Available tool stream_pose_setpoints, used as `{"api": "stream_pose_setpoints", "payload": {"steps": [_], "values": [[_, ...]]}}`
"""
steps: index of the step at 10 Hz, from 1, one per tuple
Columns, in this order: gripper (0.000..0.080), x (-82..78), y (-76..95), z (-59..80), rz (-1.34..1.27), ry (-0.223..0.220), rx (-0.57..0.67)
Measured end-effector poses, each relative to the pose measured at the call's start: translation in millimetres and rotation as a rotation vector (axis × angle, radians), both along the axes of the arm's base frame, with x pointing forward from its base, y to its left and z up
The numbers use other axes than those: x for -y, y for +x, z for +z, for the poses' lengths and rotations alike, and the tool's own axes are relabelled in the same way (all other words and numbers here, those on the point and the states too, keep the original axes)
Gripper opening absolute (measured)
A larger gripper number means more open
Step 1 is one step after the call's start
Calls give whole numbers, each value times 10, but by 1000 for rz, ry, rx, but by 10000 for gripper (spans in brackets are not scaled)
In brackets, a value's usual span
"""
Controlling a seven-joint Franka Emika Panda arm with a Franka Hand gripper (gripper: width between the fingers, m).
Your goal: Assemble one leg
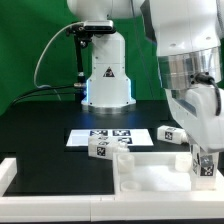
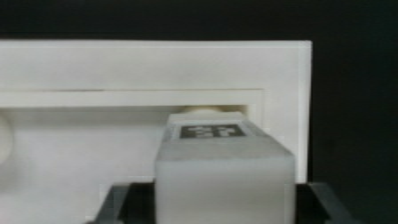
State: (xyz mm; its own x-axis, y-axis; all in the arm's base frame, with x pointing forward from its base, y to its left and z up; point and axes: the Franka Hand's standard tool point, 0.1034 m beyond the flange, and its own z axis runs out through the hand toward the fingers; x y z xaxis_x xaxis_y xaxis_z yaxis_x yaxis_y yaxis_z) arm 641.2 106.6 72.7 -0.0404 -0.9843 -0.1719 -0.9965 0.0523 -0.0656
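My gripper (image 1: 204,166) is shut on a leg (image 1: 203,169), a small white block with a black-and-white tag. It holds the leg upright at the right corner of the large white tray-like piece (image 1: 150,176). In the wrist view the leg (image 2: 222,150) fills the space between my dark fingers (image 2: 135,206), with its tagged end pointing at the tray piece's raised rim (image 2: 151,70). My gripper (image 2: 224,208) grips it high on its sides. Whether the leg touches the tray piece is hidden.
Loose legs lie on the black table: two (image 1: 103,147) (image 1: 123,142) beside the marker board (image 1: 90,137) and one (image 1: 170,133) further right. The robot base (image 1: 107,75) stands at the back. A white bar (image 1: 8,172) lies at the exterior view's left edge.
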Motion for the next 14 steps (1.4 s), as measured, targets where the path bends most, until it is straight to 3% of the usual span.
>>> {"api": "stream_pose_setpoints", "payload": {"steps": [3,5,6,7,8,9,13,14], "values": [[287,3,-1,2,-100,12,-20],[287,1,-5,-7,-34,7,-10],[469,1,-5,-7,-19,5,-8],[587,11,15,11,156,-8,25],[587,-28,0,20,346,-20,32],[637,-66,-8,19,471,-18,35],[649,-32,-2,9,771,-45,85],[649,-4,18,28,987,-89,100]]}}
